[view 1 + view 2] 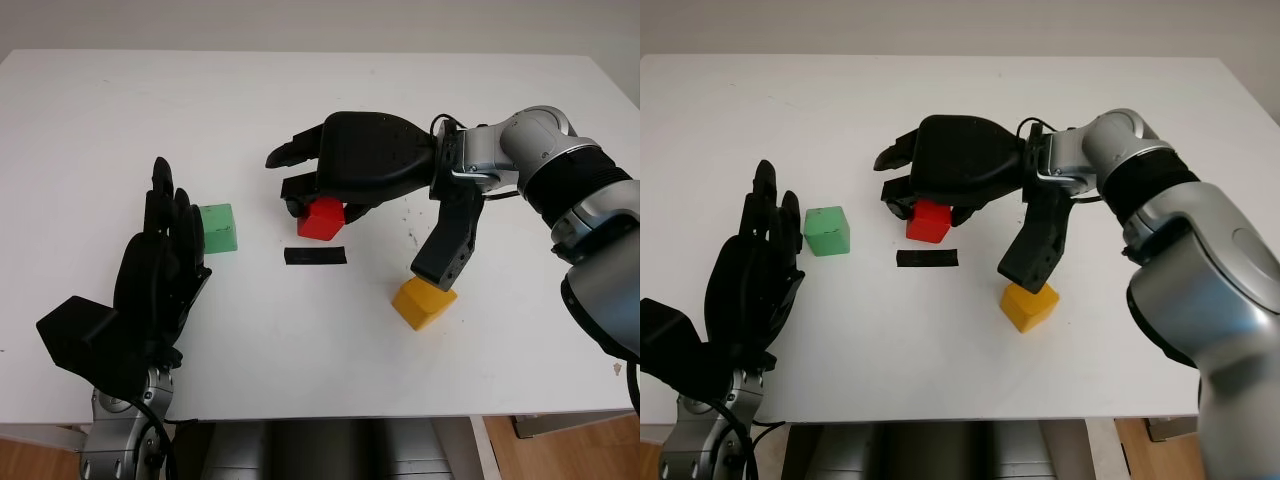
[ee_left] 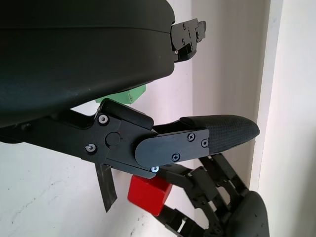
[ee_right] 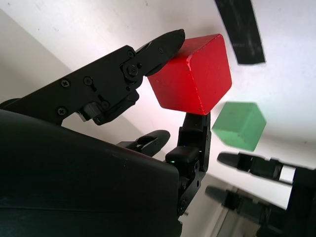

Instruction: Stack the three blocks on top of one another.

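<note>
Red block (image 3: 192, 74) pinched between fingers (image 3: 163, 47) of the right robot hand (image 3: 185, 81), seemingly lifted off the white worktop (image 3: 281, 74). Green block (image 3: 238, 125) beyond, near black tape strip (image 3: 240, 29).

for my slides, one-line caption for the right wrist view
Right hand pinching the red block, green block beyond.

You see a matt white table (image 1: 300, 110). Above it, the red block (image 3: 192, 74) looks smooth, its edges chipped pale. On the table lies a dull black tape strip (image 1: 315, 257). The right hand (image 1: 320, 190) is matt black plastic.
</note>
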Motion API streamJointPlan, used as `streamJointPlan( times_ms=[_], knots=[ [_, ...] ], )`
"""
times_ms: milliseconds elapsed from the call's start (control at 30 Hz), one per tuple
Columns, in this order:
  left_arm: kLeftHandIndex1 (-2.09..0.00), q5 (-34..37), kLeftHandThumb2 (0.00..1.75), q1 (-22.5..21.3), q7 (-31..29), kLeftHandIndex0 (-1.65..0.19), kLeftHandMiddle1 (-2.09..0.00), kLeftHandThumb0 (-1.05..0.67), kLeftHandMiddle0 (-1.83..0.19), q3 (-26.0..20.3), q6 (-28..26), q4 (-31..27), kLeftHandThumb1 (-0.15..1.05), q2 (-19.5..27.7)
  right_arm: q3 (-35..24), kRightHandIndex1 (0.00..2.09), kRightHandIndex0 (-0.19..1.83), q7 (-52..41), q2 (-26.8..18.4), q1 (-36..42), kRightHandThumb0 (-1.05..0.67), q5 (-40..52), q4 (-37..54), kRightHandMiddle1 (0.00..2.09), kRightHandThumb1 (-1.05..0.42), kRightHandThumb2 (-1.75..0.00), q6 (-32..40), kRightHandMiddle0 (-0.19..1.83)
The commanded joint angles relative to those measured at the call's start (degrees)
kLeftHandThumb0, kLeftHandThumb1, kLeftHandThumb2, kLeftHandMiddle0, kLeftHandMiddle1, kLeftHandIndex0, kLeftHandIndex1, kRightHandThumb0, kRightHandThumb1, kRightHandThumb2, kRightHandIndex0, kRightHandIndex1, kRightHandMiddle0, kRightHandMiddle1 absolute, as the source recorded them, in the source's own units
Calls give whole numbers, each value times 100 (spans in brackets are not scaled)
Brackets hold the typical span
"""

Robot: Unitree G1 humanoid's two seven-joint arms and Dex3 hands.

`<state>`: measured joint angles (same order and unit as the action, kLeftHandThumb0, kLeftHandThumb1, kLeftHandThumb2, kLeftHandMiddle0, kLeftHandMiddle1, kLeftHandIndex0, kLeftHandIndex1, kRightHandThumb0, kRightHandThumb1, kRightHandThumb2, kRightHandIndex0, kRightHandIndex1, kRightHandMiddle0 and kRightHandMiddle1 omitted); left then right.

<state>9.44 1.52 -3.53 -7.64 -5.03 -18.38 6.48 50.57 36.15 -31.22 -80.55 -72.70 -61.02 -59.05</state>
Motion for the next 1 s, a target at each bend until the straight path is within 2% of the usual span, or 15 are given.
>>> streamJointPlan(
  times_ms=[0, 333, 567, 667, 967],
  knots=[
    [-3, -12, 58, 61, 3, 19, -4, -78, 19, 19, 74, -77, 105, -59, -55, 5, 55, -165, -9, -184, -39, 145, 7, 130, -85, -5, -96, 58],
    [-3, -121, 59, 16, 50, 19, -4, -78, 19, 73, 114, -35, 105, -136, -100, 4, 52, -791, -49, -147, -43, 415, 36, 120, -86, -6, -194, 60],
    [-3, -116, 58, 51, 78, 19, -4, -78, 19, 92, 74, -90, 105, -179, -114, 5, 51, -801, 86, -55, -42, 538, -139, 143, -88, -5, -230, 53],
    [-3, -125, 59, 59, 78, 19, -3, -78, 19, 94, 103, -72, 105, -190, -127, 4, 49, -1001, 152, -27, -43, 666, -210, 143, -88, -5, -246, 50],
    [-4, -114, 58, 137, 73, 19, -3, -78, 19, 119, 147, -119, 105, -244, 70, 5, 50, -829, 246, 33, -44, 461, -145, 136, -85, -5, -148, 52]
  ],
)
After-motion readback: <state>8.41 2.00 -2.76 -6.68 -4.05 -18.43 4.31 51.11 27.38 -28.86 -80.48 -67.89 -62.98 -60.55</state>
